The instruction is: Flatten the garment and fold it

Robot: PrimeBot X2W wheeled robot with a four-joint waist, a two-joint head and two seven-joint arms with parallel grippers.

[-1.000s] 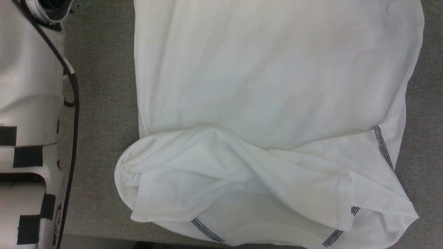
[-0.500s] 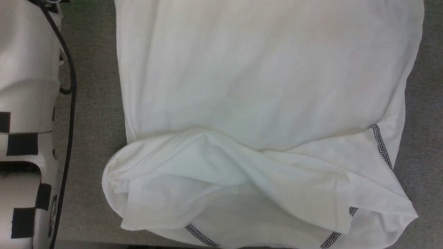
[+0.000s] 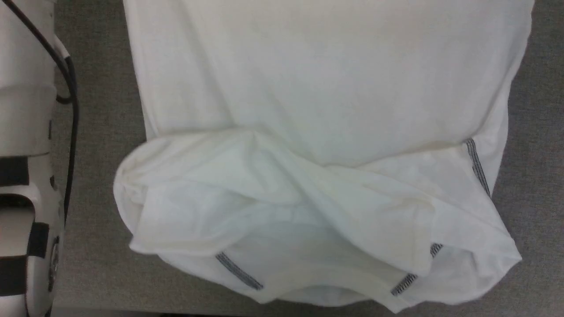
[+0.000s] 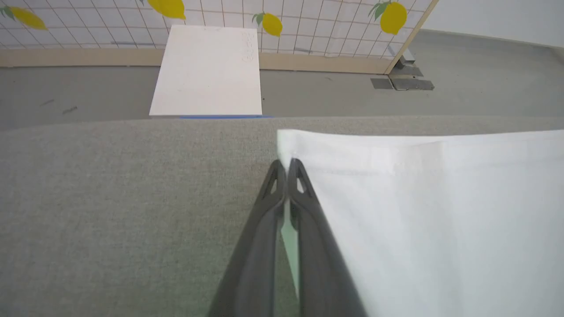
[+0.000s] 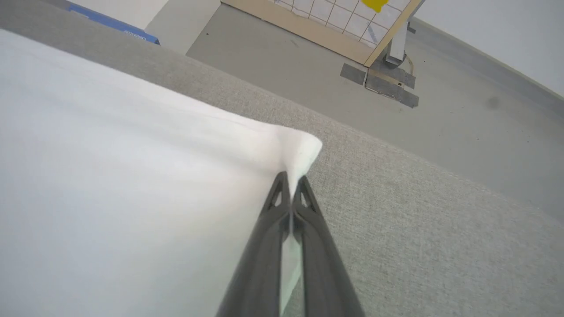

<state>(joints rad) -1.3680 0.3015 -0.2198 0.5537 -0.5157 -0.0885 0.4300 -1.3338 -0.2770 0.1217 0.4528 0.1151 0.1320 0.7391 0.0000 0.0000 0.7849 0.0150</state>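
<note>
L hand [image 4: 286, 169] & R hand [image 5: 291, 182] each clench just a thin garment [image 3: 326, 88] corner, so a hard pull could slip one out, leaving it bunched.

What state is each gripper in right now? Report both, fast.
Left gripper: shut, pinching a corner of the garment.
Right gripper: shut, pinching a corner of the garment.

Thin matt cloth garment [image 3: 317, 88] on coarse woven table [image 3: 101, 132].
</note>
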